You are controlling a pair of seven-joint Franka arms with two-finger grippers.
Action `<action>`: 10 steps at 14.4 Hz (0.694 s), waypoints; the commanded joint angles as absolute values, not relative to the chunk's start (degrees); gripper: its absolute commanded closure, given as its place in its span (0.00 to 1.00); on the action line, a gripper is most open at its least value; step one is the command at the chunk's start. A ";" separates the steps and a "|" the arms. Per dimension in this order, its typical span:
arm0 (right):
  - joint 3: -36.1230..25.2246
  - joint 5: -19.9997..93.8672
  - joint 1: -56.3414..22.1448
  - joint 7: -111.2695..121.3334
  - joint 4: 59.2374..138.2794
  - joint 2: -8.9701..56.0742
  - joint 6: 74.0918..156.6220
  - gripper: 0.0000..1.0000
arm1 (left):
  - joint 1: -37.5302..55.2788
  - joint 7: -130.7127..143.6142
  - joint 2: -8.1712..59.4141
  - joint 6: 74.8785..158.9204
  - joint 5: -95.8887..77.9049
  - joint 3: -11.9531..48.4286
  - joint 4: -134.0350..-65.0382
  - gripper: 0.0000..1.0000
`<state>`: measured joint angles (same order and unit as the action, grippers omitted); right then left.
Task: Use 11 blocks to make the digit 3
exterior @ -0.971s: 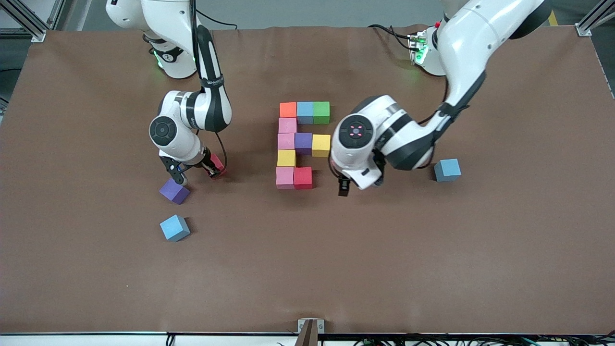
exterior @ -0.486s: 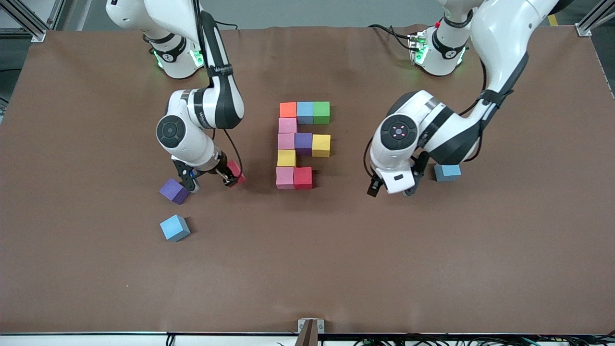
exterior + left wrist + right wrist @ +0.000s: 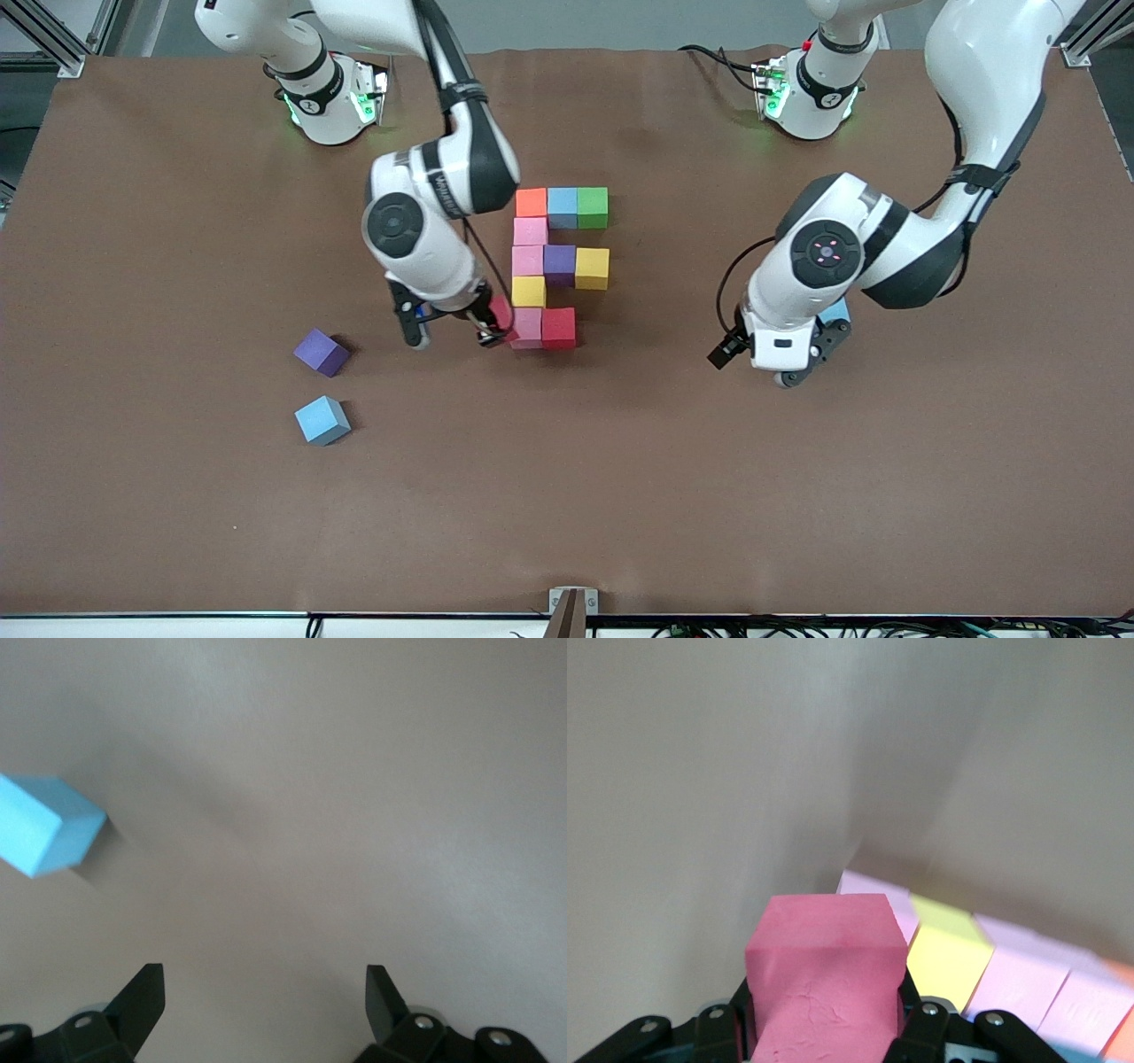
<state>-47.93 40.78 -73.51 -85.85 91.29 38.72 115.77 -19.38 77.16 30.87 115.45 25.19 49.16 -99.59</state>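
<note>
The digit 3 figure (image 3: pixel 549 264) lies mid-table as several blocks: an orange, light blue and green row, a pink and yellow column, a purple and yellow pair, and a pink and red pair nearest the front camera. My right gripper (image 3: pixel 490 326) is shut on a red-pink block (image 3: pixel 501 313) right beside the figure's pink block (image 3: pixel 525 327). In the right wrist view the held block (image 3: pixel 828 970) fills the jaws, with the pink and yellow column (image 3: pixel 948 950) past it. My left gripper (image 3: pixel 802 359) is open next to a light blue block (image 3: pixel 837 310), which sits off to one side (image 3: pixel 44 824).
A loose purple block (image 3: pixel 321 352) and a loose light blue block (image 3: pixel 322 419) lie toward the right arm's end of the table. The brown mat (image 3: pixel 567 496) covers the table.
The right arm carried the red-pink block from beside the loose purple block over to the figure. The left arm swung away from the figure to the light blue block.
</note>
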 commanded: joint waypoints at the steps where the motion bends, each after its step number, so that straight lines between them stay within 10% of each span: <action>1: -44.57 40.96 -67.69 -96.55 76.16 47.00 109.79 1.00 | -23.63 66.33 26.38 115.14 26.28 50.45 -101.78 0.00; 10: -40.87 39.90 -68.90 -118.81 61.53 60.20 111.43 0.99 | -36.19 38.96 19.87 103.64 22.51 55.71 -98.09 0.00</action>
